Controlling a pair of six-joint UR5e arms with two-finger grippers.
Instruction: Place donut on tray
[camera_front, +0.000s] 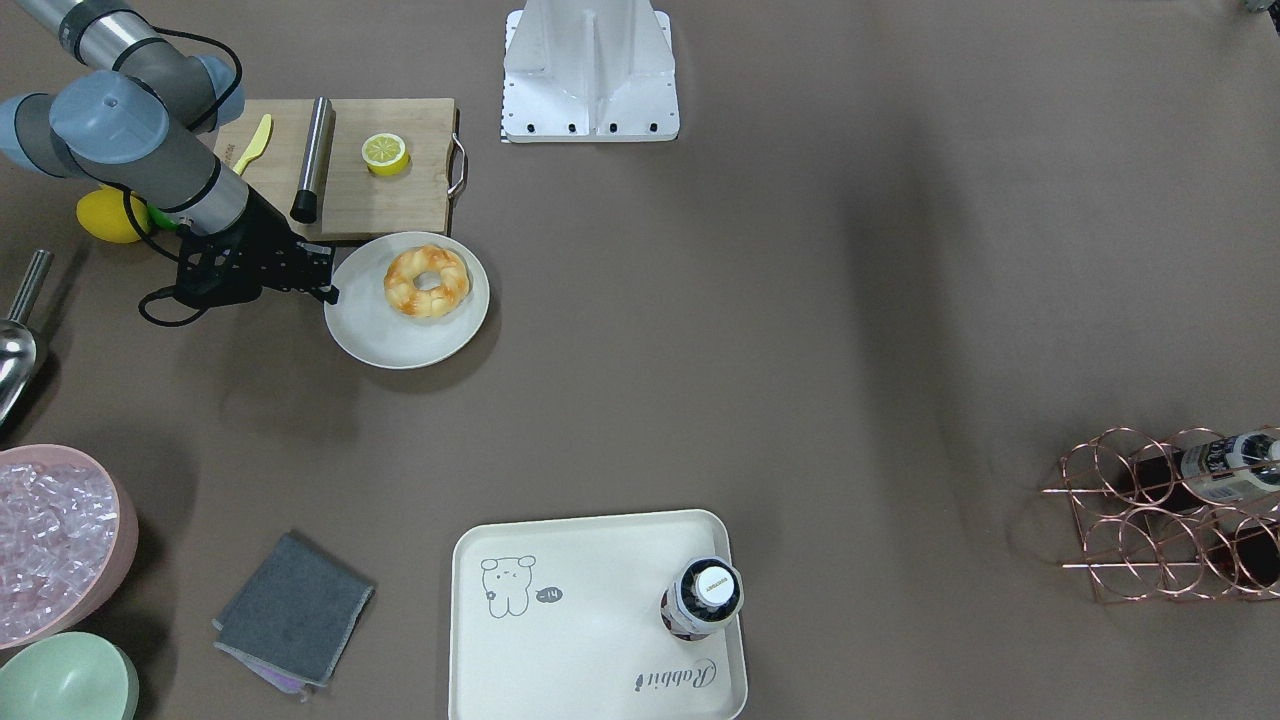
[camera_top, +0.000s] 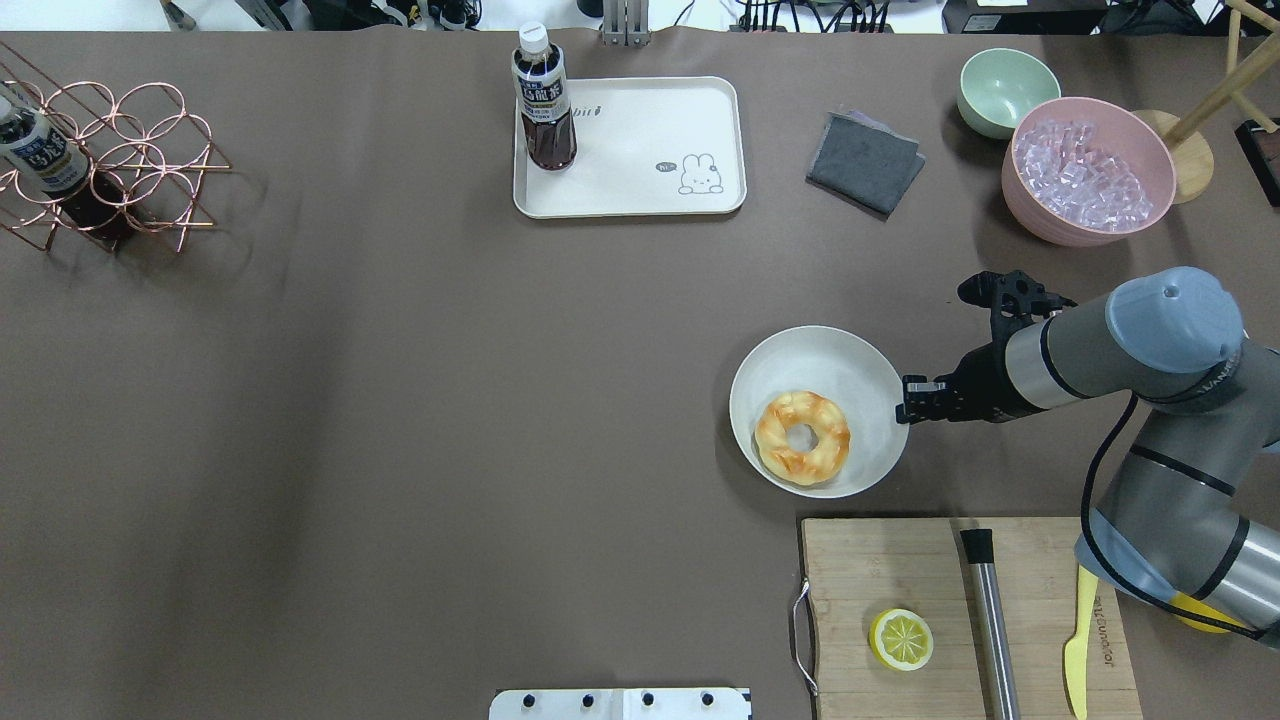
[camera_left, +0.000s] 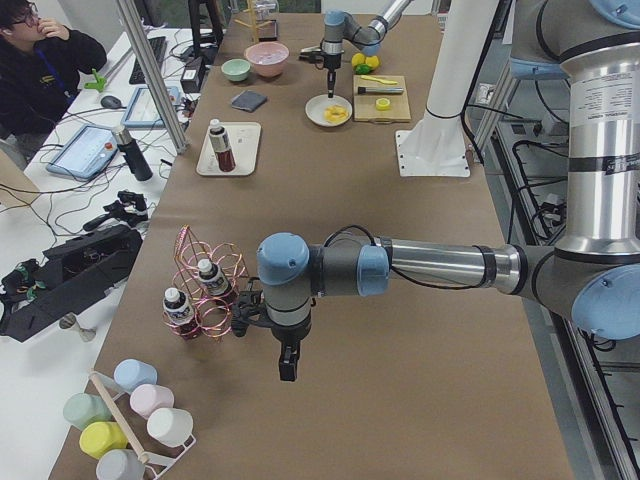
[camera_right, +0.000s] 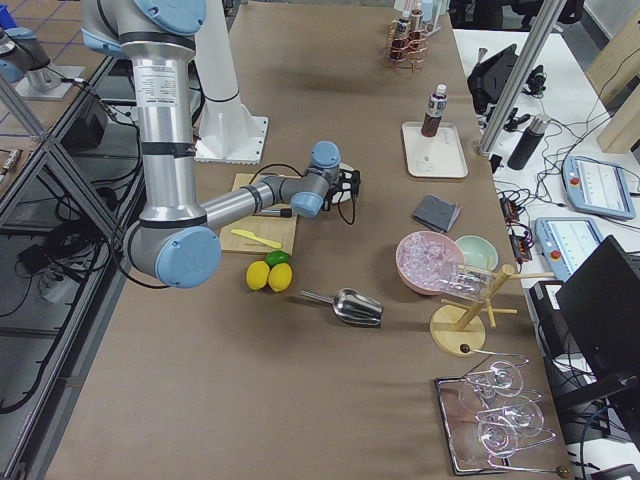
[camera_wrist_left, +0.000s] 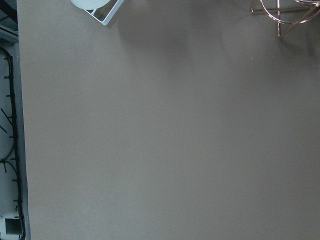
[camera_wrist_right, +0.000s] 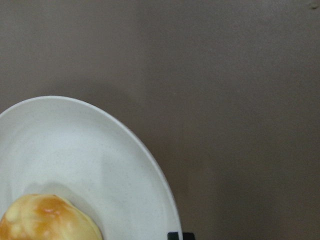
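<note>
From across the table: donut (camera_front: 427, 281) on plate (camera_front: 400, 355), beside board (camera_front: 400, 210); tray (camera_front: 580, 640) well apart near operators' edge, bottle (camera_front: 703, 597) upright in one corner, remainder bare; right gripper (camera_front: 325, 285) closed on plate rim, one finger each side. Step judged: plate held by rim, to be carried with donut to tray. Advised: keep hold of plate rim, carry plate with donut to tray, release on bare tray area away from bottle. From overhead: right forearm roughly level, entering from right edge, wrist turned down at plate. From left end: left gripper (camera_left: 287, 365) hanging above bare table near rack (camera_left: 205, 285), fingers not judgeable. From right wrist: only donut edge and plate rim in lower left, confirming rim grip.
</note>
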